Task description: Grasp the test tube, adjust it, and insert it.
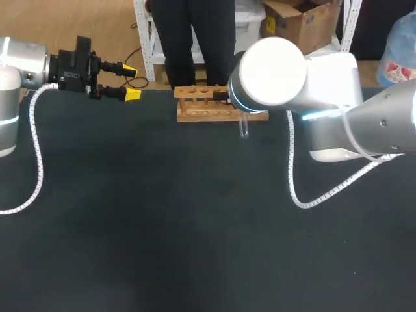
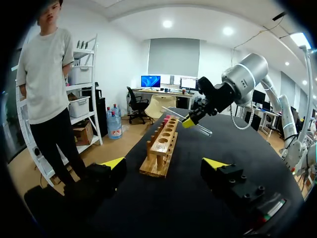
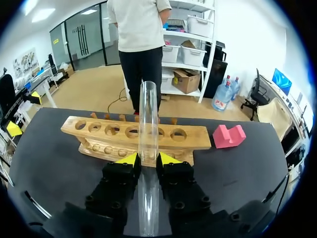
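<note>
Grasping looks done to me: the right jaws are clamped on the test tube (image 3: 148, 119) from both sides, near the middle of its length, so about as much of the glass lies behind the yellow tips as runs out ahead of them toward the wooden rack (image 3: 89, 128). From overhead, the tube sits just off the rack's near side at its right end. The left wrist view shows it held above the rack and clearly tilted, not upright.

So I judge we are in the adjusting step, with insertion not yet started; none of the rack's holes I can see holds a tube.

The next move calls for swinging the right arm (image 1: 325, 78) until the tube stands vertical, centring its lower end over one hole, then lowering it straight.

The left arm (image 1: 26, 65) waits well beyond the rack's left end, its jaws apart and empty. It could steady the glass if regripping is needed.
</note>
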